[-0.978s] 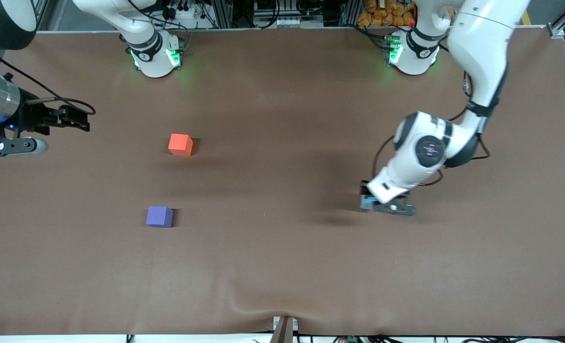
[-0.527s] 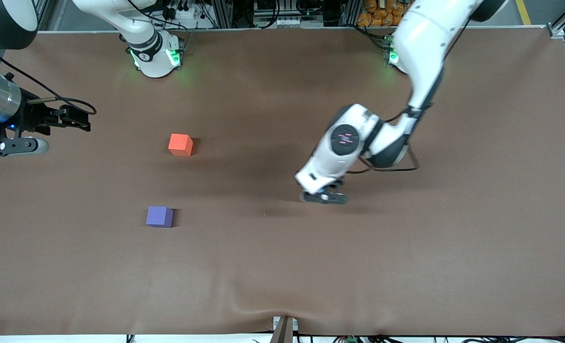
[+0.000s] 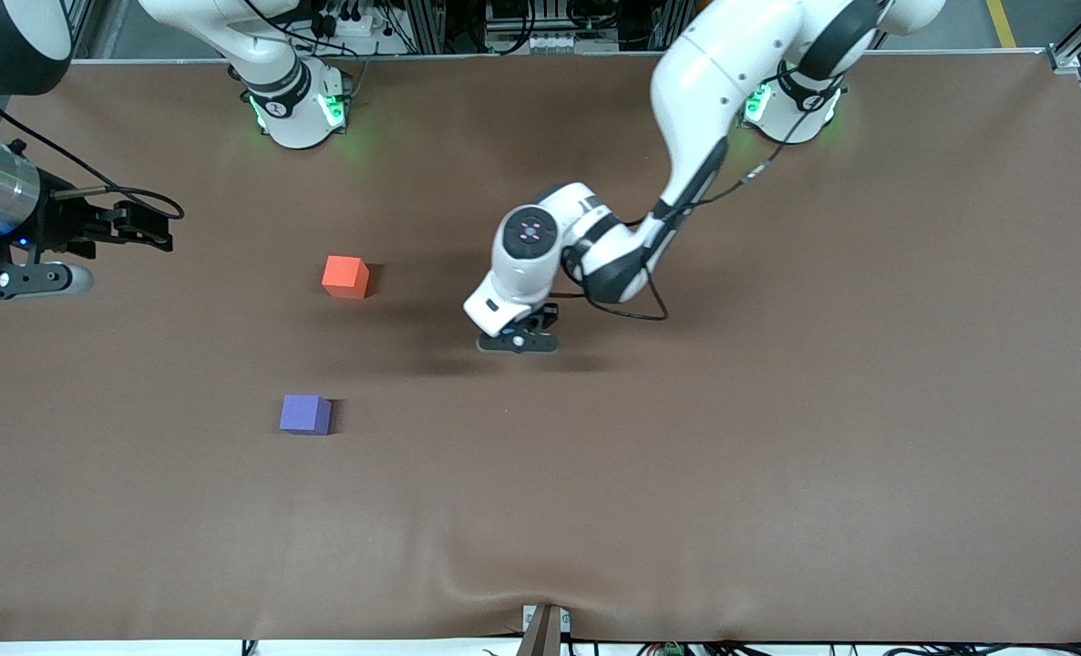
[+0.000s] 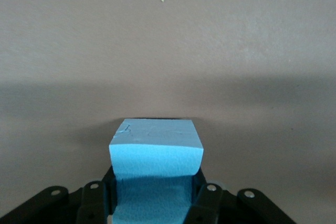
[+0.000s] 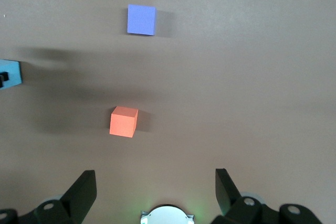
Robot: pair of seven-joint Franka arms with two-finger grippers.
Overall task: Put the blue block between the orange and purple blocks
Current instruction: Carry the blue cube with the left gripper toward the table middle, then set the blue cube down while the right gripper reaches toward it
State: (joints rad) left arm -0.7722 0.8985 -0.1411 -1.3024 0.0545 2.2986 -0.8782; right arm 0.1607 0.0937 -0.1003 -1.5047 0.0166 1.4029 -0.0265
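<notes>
Since a second ago the left pincer has travelled from the right part of the front frame to just left of centre, its arm now stretched down from the upper right; it hangs over bare table toward the left arm's end from the orange block, clamped on the blue block (the cube fills the bottom centre of the left wrist frame, and the front frame hides it under the wrist). The orange block and the purple block, left of centre, have not shifted, the purple one lower in the frame. The right pincer waits at the left edge, fingers spread wide with nothing between them. The table is a brown cloth, wrinkled near the bottom centre, with aluminium framing and cables along the top.
</notes>
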